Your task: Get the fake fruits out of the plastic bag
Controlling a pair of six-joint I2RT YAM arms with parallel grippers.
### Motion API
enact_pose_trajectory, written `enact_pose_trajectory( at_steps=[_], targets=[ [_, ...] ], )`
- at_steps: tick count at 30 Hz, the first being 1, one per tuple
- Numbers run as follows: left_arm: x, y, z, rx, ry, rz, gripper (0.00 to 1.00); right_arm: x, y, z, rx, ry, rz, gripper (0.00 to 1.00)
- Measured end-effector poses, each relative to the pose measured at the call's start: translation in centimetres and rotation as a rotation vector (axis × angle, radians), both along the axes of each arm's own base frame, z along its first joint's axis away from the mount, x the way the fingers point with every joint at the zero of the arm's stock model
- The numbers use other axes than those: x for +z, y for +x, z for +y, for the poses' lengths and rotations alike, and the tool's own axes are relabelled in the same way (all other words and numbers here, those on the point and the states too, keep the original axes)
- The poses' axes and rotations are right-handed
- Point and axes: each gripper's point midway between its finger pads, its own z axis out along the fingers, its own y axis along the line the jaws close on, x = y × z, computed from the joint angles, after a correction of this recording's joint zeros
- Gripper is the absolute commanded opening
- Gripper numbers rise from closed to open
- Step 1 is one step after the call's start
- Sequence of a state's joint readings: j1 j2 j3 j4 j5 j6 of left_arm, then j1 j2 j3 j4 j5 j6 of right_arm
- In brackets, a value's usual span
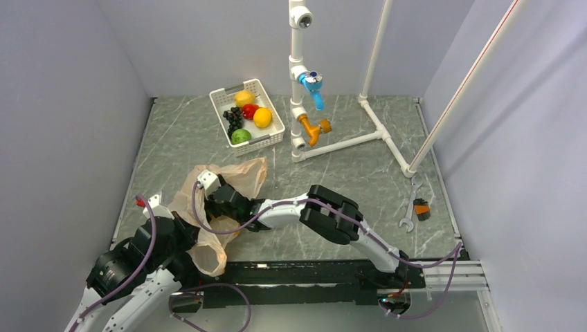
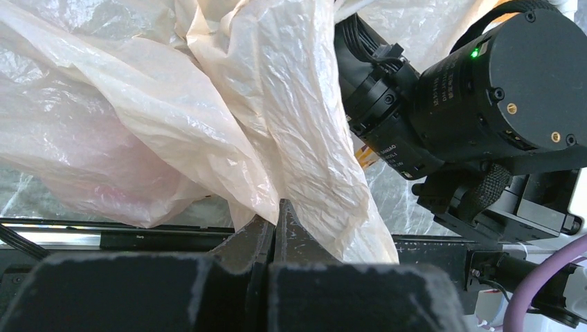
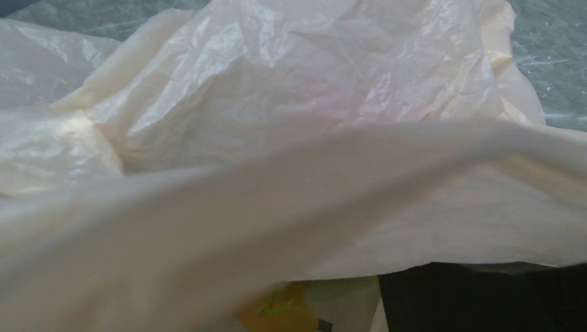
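peach plastic bag (image 1: 246, 176) pinched in shut left jaws; right jaws hidden inside, state unclear.

Top external: high, from the near side, looking down on the whole table (image 1: 346, 173). Left wrist: close, facing the plastic bag (image 2: 277, 104). Right wrist: very near, possibly inside it. All share the bag.
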State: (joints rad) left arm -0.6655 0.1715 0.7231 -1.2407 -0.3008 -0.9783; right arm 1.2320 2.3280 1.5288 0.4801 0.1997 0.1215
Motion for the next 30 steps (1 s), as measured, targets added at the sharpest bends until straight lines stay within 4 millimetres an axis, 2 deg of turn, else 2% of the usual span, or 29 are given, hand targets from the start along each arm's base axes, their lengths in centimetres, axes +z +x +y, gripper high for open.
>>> enact_pose_trajectory(
  at_steps=[3,13,23,26,30],
  targets=[
    [0.0,0.0,0.0,0.000,0.000,0.000,0.00,0.1,0.1,0.2,0.004,0.000,-0.007,0.53],
    [0.1,0.0,0.1,0.003,-0.009,-0.009,0.00,0.3,-0.6,0.4,0.028,0.001,0.022,0.14],
    [0.1,-0.1,0.1,0.006,-0.011,-0.008,0.00,1.7,-2.0,-1.0,0.052,-0.030,0.099,0.04],
    [0.2,-0.1,0.1,0.008,-0.017,-0.014,0.00,2.9,-2.6,-1.6,0.062,-0.014,0.119,0.00],
    [0.3,-0.2,0.2,0.012,-0.029,-0.027,0.00,5.1,-3.3,-2.1,0.084,0.026,0.143,0.00]
  ],
)
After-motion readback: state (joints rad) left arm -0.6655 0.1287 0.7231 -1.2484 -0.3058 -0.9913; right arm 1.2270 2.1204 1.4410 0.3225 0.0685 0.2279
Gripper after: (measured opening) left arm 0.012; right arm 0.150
